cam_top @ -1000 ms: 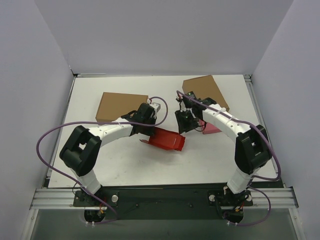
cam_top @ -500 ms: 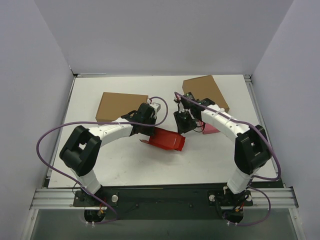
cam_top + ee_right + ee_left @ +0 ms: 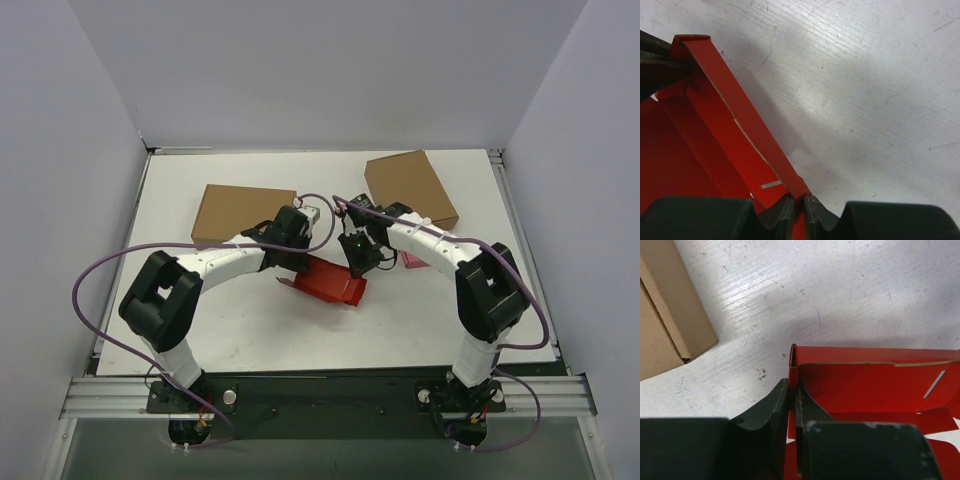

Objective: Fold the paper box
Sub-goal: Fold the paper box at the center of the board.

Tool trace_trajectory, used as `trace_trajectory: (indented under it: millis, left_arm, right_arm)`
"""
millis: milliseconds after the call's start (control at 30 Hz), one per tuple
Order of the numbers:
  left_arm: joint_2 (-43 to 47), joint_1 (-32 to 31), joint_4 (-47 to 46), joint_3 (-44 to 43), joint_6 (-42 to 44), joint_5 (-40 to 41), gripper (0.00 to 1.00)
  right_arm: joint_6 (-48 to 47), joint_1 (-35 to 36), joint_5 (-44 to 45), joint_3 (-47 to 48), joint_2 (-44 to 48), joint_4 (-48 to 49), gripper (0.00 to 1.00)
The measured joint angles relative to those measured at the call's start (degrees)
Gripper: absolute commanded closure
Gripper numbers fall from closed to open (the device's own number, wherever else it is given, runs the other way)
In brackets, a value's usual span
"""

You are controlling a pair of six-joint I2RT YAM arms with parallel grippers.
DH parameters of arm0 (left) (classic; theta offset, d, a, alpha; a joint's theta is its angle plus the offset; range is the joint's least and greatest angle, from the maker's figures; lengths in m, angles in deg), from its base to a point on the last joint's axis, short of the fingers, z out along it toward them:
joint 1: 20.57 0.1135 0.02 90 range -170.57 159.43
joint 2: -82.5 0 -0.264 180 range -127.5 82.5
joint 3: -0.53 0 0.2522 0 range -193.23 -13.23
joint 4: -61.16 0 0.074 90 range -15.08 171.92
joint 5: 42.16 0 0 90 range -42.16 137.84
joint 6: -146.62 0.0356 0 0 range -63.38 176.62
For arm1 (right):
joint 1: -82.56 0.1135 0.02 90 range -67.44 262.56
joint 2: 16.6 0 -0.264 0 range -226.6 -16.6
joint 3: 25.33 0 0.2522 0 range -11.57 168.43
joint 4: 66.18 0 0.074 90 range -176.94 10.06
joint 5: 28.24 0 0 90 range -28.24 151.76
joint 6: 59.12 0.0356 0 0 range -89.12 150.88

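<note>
Position: the paper box [image 3: 325,280] lies on the table [image 3: 250,330], just beside the brown box [image 3: 243,213], off that box's near right corner. It is partly erected, with its walls raised and its interior open to view.

My left gripper [image 3: 790,390] is closed on the end of the long wall nearest the brown box, one finger inside and one outside. I judge this grip to be an anchor that keeps the light card from sliding or collapsing.

My right gripper [image 3: 799,202] is closed on the top edge of the same wall, at the end farther from the brown box; the red strip runs between its fingertips. A raw card edge shows along the wall, so the fold-over is not yet seated. I judge that holding both ends keeps the wall straight for pressing that fold home.
</note>
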Motion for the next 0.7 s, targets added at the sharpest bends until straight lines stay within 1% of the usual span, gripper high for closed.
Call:
trace_trajectory:
  millis: [167,400,700]
  left_arm:
    - [0.00,0.07,0.35,0.00,0.00,0.22,1.00]
    - [-0.02,0.04,0.66,0.11,-2.38,1.40,1.00]
    - [-1.49,-0.04,0.50,0.11,-5.77,2.67,1.00]
  right_arm:
    - [3.04,0.70,1.16,0.42,-0.76,-0.24,0.91]
    - [8.50,0.63,4.63,4.66,-5.35,-1.73,0.93]
    - [12.68,0.72,4.04,8.66,-9.09,-3.06,0.93]
